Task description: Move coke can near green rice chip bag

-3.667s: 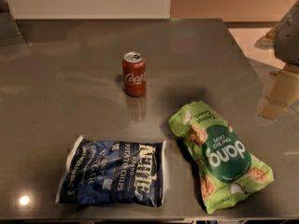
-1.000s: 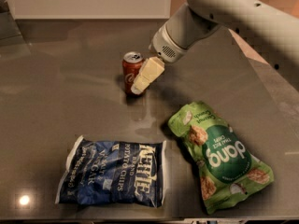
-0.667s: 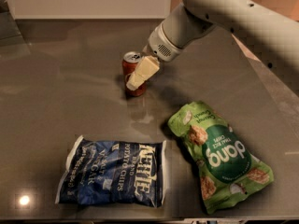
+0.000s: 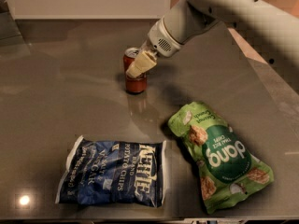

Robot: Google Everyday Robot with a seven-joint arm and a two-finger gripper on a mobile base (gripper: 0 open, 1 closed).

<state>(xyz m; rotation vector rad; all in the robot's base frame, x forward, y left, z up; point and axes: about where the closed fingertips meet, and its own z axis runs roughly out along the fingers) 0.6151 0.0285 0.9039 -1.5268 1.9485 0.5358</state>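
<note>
The coke can (image 4: 136, 83) stands upright on the grey table (image 4: 56, 78), left of centre and towards the back. It is red with a silver top. My gripper (image 4: 139, 65) reaches in from the upper right and sits right at the can's upper part, covering part of its front. The green rice chip bag (image 4: 219, 155) lies flat at the front right, well apart from the can. Its "dang" lettering reads upside down.
A dark blue Kettle potato chip bag (image 4: 114, 172) lies flat at the front left. My white arm (image 4: 233, 8) crosses the back right of the table. The table's right edge (image 4: 261, 85) runs diagonally behind the green bag.
My arm came in from the right edge and my gripper moved left and down onto the can. The can has shifted slightly, but both bags have not moved.
</note>
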